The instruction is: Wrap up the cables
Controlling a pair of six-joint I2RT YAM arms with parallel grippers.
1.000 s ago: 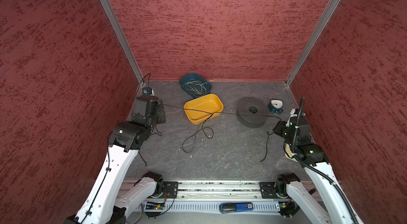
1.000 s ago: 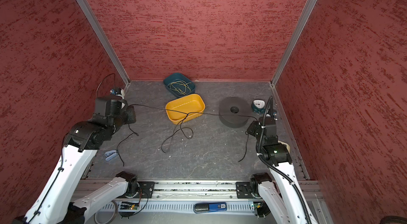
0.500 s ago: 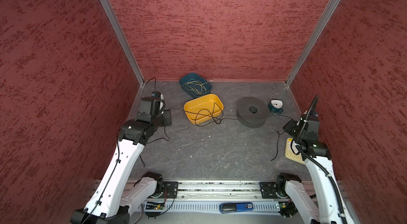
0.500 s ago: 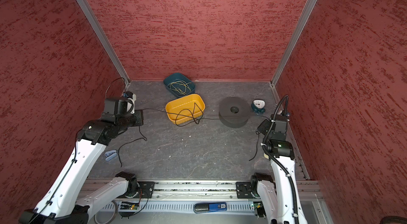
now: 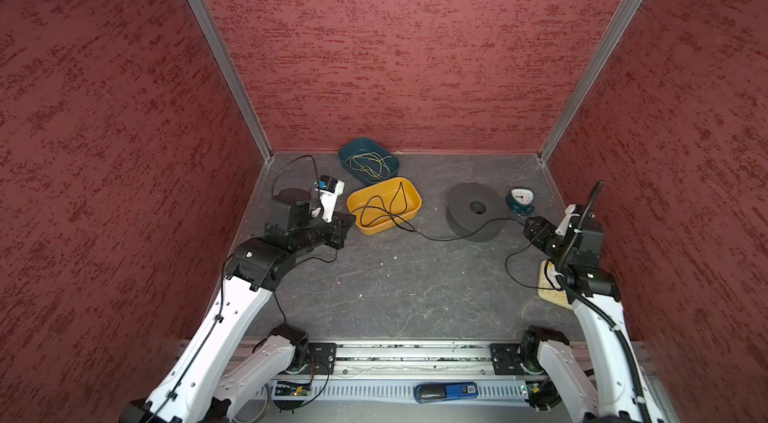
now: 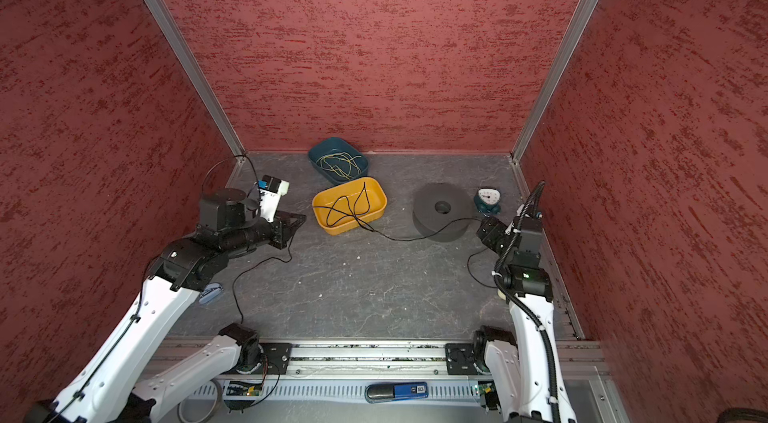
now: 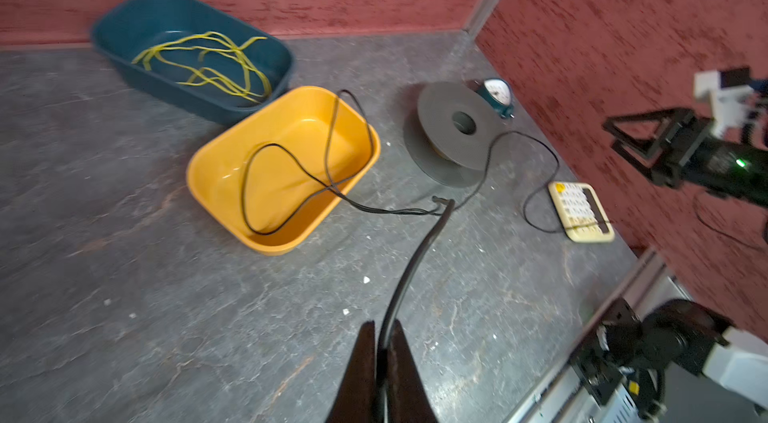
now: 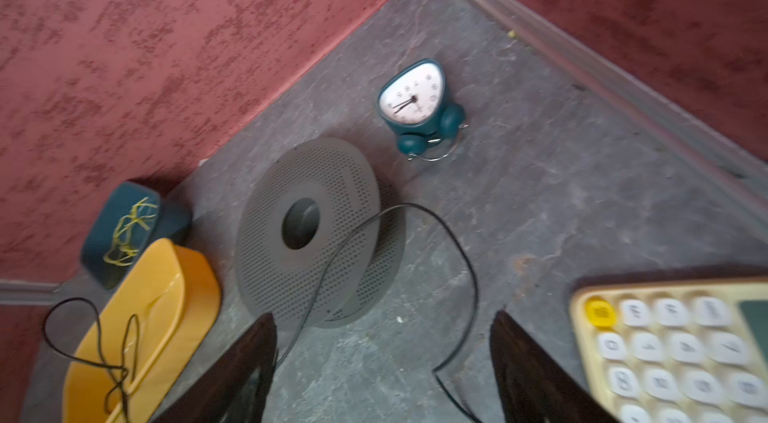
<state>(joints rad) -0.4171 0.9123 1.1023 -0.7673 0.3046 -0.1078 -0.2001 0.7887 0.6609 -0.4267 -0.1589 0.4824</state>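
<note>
Grey tabletop point(image 5: 374, 296), red walls point(image 5: 374, 46): your left claw point(image 7: 384, 333) pinches the black cord point(image 7: 417, 258), right claw point(image 8: 382, 317) stands apart; pulling could snag its loops and drag the yellow tray point(image 7: 282, 245)

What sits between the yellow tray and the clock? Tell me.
The grey spool, seen in both top views; the black cord crosses its near edge.

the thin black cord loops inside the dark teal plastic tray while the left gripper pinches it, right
No: the thin black cord loops inside the yellow plastic tray, as the left wrist view shows. The left gripper does pinch it.
</note>
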